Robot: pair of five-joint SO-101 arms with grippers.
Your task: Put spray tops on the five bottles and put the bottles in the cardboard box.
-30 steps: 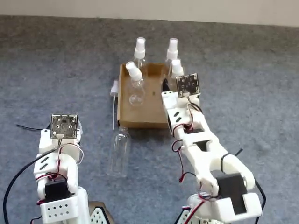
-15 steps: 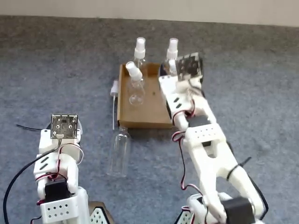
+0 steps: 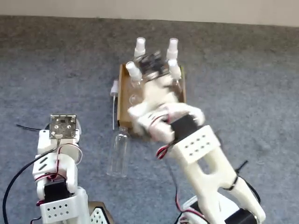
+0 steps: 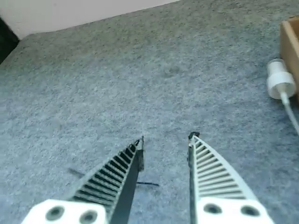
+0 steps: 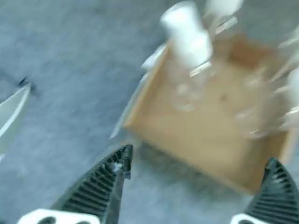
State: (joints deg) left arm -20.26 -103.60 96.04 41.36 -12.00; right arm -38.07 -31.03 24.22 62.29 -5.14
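**Right gripper spread above the box, one bottle uncapped on the desk**

The box [image 3: 122, 100] sits open-topped in the middle of the grey desk [image 3: 252, 70]. The right arm [image 3: 201, 144] stretches across it and covers most of its floor in the high view. In the right wrist view the right gripper [image 5: 199, 156] hangs over the box's near edge with its jaws spread wide and nothing between them.

The near-left bottle [image 3: 134, 77] stands upright inside the box near the left wall and wears a white spray top. The near-right bottle [image 3: 175, 70], also capped, stands against the right wall. Its lower part is hidden by the arm, so its footing is unclear, though it seems to be inside.

The far-left bottle [image 3: 140, 47] and the far-right bottle [image 3: 173, 47] stand capped and upright at the box's far edge. I cannot tell whether they are inside the box or just behind it.

The lying bottle [image 3: 119, 151] rests on its side on the desk, just off the box's near-left corner, with no top on it. The loose top [image 3: 114, 88] lies beside the box's left wall, and its thin tube runs along that wall towards the lying bottle.

The left arm [image 3: 56, 158] is well apart from the box at the near-left of the desk. The left gripper [image 4: 166, 138] points at bare desk with its jaws parted and nothing held. The loose top and a corner of the box show at the edge of its view.
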